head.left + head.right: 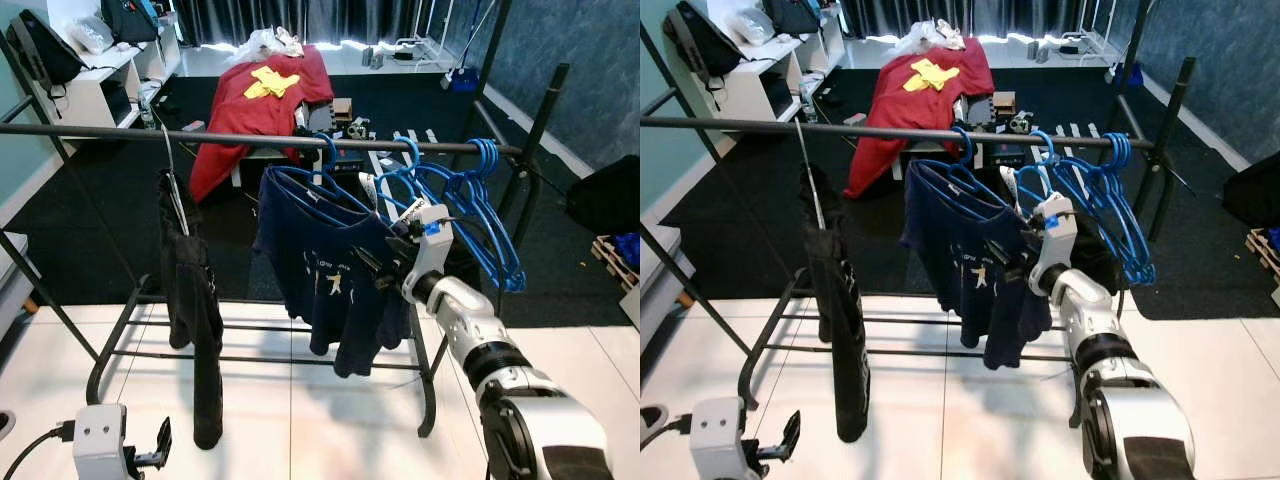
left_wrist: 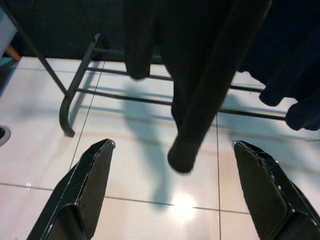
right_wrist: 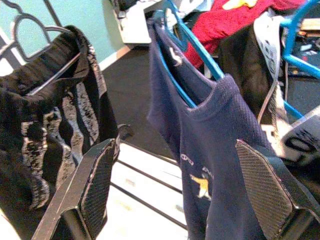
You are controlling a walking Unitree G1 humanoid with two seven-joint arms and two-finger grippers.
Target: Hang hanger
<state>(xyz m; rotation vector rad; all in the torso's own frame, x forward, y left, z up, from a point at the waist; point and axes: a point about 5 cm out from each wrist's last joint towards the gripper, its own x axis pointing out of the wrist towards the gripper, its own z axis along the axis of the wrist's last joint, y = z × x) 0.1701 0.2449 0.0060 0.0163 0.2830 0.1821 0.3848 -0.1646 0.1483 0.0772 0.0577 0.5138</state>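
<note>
Blue hanger with navy shirt hooked on rail, near the middle. To its right on the rail, bunch of empty hangers; to its left, black garment on thin wire hanger. Right gripper raised just below the rail beside the shirt, fingers spread wide, holding nothing. Left gripper low, far under the rail, over white floor, likewise wide open and empty.

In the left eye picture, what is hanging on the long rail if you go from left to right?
Black garment on a thin hanger → navy T-shirt on a blue hanger, with the right gripper open beside it → bunch of bare blue hangers.
</note>
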